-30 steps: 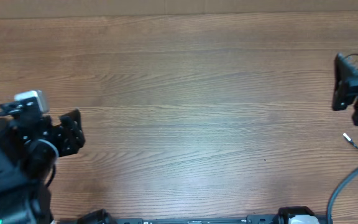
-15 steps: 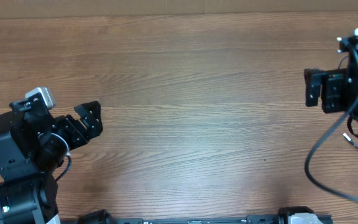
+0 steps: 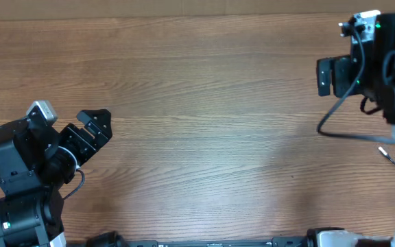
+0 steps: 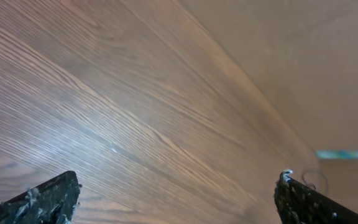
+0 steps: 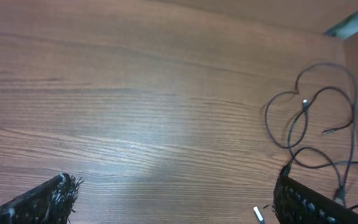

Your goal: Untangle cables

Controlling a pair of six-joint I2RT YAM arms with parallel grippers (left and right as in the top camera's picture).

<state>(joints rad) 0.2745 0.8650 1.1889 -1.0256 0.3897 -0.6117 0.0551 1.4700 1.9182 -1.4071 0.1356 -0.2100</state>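
The left pincer (image 3: 96, 127) stood wide and empty, well apart from the work. Across bare worktop (image 3: 204, 103), the right pincer (image 3: 329, 75) gaped equally wide near the cables (image 5: 304, 106), which lay looped at the far right edge. It would best pinch one strand beside a plug, clear of crossings. The arm's thicker lead (image 3: 321, 127) might snag.

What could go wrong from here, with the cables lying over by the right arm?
The cables lie looped over each other near the right side of the table; a careless pull by the right gripper might tighten the tangle or drag them off.
The right arm's own thick cable hangs close to a loose plug end and may snag it.
The left gripper sits far across the table, so it may not reach to help.
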